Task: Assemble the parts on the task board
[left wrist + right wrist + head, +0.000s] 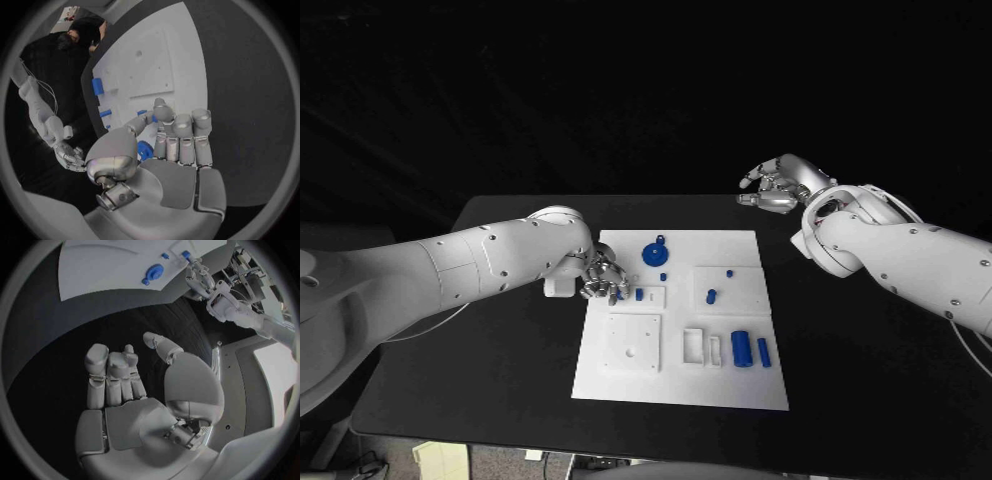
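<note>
The white task board (682, 375) lies mid-table. On it are a round blue disc part (655, 254), a small blue peg (639, 294), other small blue pieces (711, 295) and two blue cylinders (740, 348) near its right side. My left hand (603, 278) hovers at the board's left edge, fingers curled and together, thumb tip close to the index fingertip; its fingertips are close beside the small peg (153, 118), holding nothing. My right hand (776, 185) is raised beyond the board's far right corner, fingers loosely apart (125, 385), empty. The board (119, 265) and disc (152, 274) lie ahead of it.
The black table (473, 380) surrounds the board on all sides. White raised blocks (635, 342) and slotted holders (694, 345) stand on the board's near half. My left arm (473, 260) reaches across the table's left part.
</note>
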`<state>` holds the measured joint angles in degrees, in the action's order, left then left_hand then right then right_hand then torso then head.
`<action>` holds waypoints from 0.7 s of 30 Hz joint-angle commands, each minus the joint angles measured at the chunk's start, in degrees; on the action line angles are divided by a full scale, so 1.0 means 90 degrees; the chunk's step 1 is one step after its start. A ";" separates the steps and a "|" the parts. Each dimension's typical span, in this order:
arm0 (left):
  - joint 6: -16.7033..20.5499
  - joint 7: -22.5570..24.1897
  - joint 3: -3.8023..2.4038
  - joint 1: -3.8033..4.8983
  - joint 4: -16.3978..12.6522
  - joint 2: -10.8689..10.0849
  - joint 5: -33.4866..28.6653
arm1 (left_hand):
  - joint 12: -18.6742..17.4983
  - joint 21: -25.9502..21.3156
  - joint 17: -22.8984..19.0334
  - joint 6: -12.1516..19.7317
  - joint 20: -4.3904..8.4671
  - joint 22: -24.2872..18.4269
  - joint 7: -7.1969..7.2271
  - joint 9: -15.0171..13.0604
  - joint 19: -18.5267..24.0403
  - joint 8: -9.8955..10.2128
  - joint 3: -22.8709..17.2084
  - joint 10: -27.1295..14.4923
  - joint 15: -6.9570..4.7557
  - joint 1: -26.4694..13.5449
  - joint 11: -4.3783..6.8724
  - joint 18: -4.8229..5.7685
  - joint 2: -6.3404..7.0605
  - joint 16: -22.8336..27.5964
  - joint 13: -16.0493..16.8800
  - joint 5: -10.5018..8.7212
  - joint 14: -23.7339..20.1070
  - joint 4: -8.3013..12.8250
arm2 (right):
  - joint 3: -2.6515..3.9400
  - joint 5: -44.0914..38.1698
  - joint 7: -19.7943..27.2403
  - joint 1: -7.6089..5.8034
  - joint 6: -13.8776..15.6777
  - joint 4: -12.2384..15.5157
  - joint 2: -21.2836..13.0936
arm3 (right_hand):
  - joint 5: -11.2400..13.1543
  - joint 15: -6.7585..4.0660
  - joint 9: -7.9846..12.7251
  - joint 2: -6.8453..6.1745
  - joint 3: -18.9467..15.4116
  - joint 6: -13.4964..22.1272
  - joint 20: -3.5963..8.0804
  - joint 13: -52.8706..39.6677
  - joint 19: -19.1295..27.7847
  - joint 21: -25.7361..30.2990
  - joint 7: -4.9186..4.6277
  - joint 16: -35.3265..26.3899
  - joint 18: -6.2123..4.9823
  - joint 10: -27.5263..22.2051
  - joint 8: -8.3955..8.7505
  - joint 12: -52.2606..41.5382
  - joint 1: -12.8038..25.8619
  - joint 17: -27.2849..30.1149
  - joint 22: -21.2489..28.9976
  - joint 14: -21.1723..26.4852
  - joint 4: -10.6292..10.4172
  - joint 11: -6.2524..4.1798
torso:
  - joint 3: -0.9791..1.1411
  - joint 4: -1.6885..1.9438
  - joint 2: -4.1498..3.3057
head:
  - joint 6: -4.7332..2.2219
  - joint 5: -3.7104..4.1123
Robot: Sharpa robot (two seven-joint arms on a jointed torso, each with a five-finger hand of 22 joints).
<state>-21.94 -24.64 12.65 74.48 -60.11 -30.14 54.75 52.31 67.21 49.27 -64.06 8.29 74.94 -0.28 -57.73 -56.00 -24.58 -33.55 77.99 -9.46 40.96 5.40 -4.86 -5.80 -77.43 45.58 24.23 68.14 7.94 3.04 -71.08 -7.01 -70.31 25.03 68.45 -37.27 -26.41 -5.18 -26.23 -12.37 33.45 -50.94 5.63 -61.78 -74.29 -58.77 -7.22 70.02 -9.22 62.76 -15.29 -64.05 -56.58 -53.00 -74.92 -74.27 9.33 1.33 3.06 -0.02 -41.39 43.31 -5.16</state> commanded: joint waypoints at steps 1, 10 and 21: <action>0.0037 0.0073 -0.0001 0.0001 -0.0013 0.0021 0.0028 | 0.0021 0.0031 -0.0008 -0.0004 0.0767 0.0089 -0.0005 -0.0011 -0.0015 0.0016 -0.0993 -0.0002 -0.0130 0.0135 0.0045 -0.0066 -0.0056 -0.0030 -0.0007 0.0020 0.0077 0.0981 | 0.0002 -0.0018 0.0053 0.0003 -0.0072 0.0005 0.0007 | -0.0020 0.0012 -0.0007 0.0056 -0.0003 0.0016 0.0041 0.0010 0.0007 0.0027 -0.0068 -0.0028 -0.0642 -0.0057 -0.0029 -0.0023 -0.0001 -0.0007 -0.0061 -0.0044 -0.0003 -0.0006 | 0.0000 0.0001 -0.0001 | 0.0004 0.0001; 0.0066 0.0082 -0.0001 -0.0001 -0.0015 0.0021 0.0042 | 0.0022 0.0031 -0.0010 -0.0007 0.0768 0.0087 -0.0005 -0.0021 -0.0017 0.0025 -0.0992 -0.0002 -0.0132 0.0142 0.0046 -0.0067 -0.0053 -0.0031 -0.0008 0.0018 0.0078 0.0981 | 0.0002 -0.0018 0.0054 0.0003 -0.0075 0.0005 0.0009 | -0.0021 0.0012 -0.0007 0.0057 -0.0004 0.0016 0.0040 0.0011 0.0007 0.0028 -0.0068 -0.0029 -0.0642 -0.0058 -0.0029 -0.0024 0.0000 -0.0008 -0.0062 -0.0044 -0.0003 -0.0006 | -0.0001 0.0002 -0.0001 | -0.0004 -0.0006; 0.0045 0.0071 -0.0001 -0.0004 0.0045 0.0060 0.0169 | 0.0023 0.0031 -0.0015 -0.0004 0.0767 0.0084 -0.0007 -0.0037 -0.0021 0.0046 -0.0987 -0.0005 -0.0134 0.0151 0.0045 -0.0067 -0.0052 -0.0031 -0.0011 0.0001 0.0079 0.0975 | 0.0002 -0.0018 0.0053 0.0003 -0.0081 0.0009 0.0003 | -0.0022 0.0012 -0.0007 0.0057 -0.0004 0.0016 0.0040 0.0012 0.0007 0.0028 -0.0068 -0.0029 -0.0642 -0.0058 -0.0029 -0.0024 0.0001 -0.0008 -0.0062 -0.0045 -0.0002 -0.0006 | -0.0003 0.0003 -0.0002 | -0.0005 -0.0017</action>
<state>-21.62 -24.52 12.65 74.46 -59.76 -29.81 55.44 52.31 67.21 49.22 -64.06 8.29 74.92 -0.28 -58.02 -56.00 -24.36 -33.51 77.90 -9.46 41.18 5.29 -4.85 -5.58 -77.43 45.54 24.23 68.13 8.04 3.04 -71.08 -7.00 -70.31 24.99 68.47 -37.28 -26.41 -5.18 -26.21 -12.37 33.45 -51.05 5.61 -61.74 -74.28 -58.78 -7.33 70.02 -9.21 62.76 -15.29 -64.05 -56.58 -52.99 -74.94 -74.27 9.33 1.33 3.06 -0.01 -41.39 43.21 -5.30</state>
